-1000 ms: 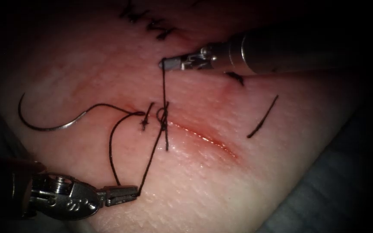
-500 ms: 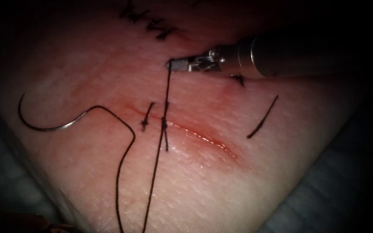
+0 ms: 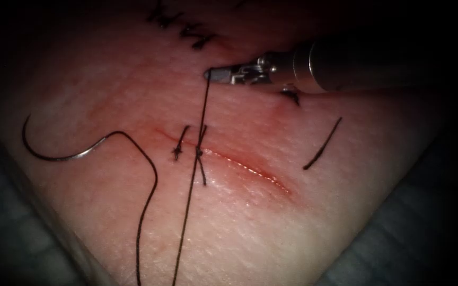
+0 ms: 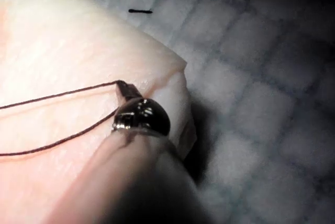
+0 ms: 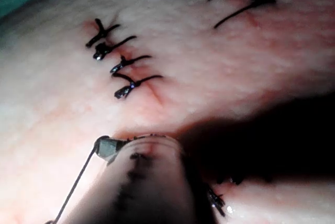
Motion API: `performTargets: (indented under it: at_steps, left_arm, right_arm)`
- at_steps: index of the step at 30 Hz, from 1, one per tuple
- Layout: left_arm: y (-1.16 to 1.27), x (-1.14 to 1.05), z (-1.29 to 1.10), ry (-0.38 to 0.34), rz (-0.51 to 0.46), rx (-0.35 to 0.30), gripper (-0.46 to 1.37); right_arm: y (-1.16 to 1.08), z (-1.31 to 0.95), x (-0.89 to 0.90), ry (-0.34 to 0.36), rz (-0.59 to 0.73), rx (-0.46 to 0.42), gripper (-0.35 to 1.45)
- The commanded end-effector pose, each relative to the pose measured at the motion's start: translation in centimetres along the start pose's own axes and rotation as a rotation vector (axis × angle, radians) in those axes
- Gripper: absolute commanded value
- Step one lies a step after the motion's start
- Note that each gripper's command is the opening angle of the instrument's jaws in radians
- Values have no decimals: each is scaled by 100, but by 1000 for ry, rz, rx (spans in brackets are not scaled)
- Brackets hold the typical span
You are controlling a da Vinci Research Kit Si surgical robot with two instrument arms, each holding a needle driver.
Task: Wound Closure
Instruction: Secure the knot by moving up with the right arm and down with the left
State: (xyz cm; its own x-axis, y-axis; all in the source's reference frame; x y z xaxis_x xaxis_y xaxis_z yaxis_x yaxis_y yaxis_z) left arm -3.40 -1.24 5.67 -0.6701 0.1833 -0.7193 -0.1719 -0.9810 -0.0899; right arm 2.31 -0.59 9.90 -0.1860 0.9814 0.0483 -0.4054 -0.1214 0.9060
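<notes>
Endoscope view: needle point(image 3: 54, 151) far left of right gripper point(image 3: 210, 75)

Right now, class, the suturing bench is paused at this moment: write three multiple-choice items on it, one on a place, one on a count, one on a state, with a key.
1. Where is the curved needle?
A. In the right claw
B. Lying free on the tissue, left of the cut
C. Driven into the cut

2. How many thread strands run to the left claw in its wrist view?
A. One
B. Two
C. Four

3. What is the right claw doing?
A. Shut on the thread
B. Open above the cut
C. Holding the needle

Key: B, the needle rests on the tissue to the left of the cut, with no tool on it. B, two strands of thread meet the left claw. A, the thread rises taut from the knot to its closed tip.
</notes>
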Motion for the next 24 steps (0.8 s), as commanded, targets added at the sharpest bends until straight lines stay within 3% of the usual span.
performTargets:
  at_steps: [1, 24]
  left_arm:
    - [0, 0, 1, 1, 0, -11, -35]
    - [2, -5, -1, 5, -8, -19, -35]
  right_arm:
    - [1, -1, 1, 7, 2, -9, -35]
    - [11, -7, 12, 40, 33, -15, -35]
